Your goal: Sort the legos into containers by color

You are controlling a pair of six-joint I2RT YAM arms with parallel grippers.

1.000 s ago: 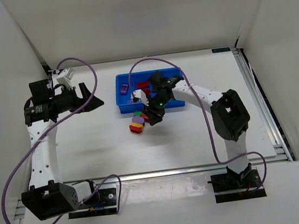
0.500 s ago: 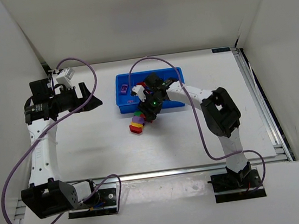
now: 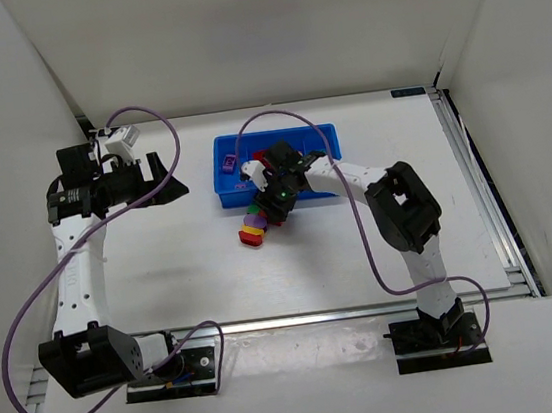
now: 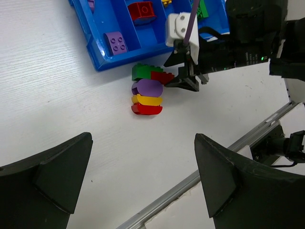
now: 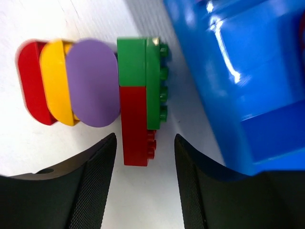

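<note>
A stack of legos (image 3: 251, 228) lies on the table just in front of the blue tray (image 3: 227, 202): a red oval (image 5: 29, 81), a yellow oval (image 5: 53, 81), a purple oval (image 5: 93, 83), then a green block (image 5: 136, 62) joined to a red block (image 5: 136, 126). My right gripper (image 5: 144, 140) is open and low, with its fingers on either side of the red block's end, not touching it. It also shows in the top view (image 3: 276, 209). My left gripper (image 4: 143, 157) is open and empty, high over the table at the left (image 3: 168, 184).
The tray (image 4: 119, 59) holds a purple block (image 4: 116, 42), a red piece (image 4: 143, 9) and a green piece (image 4: 202, 9) in separate compartments. Its front wall (image 5: 228, 71) stands right beside my right finger. A metal rail (image 4: 181, 183) runs along the near table edge.
My right arm has come down and the gripper has closed in on the stack by the tray's front wall. My left arm has hardly moved.
</note>
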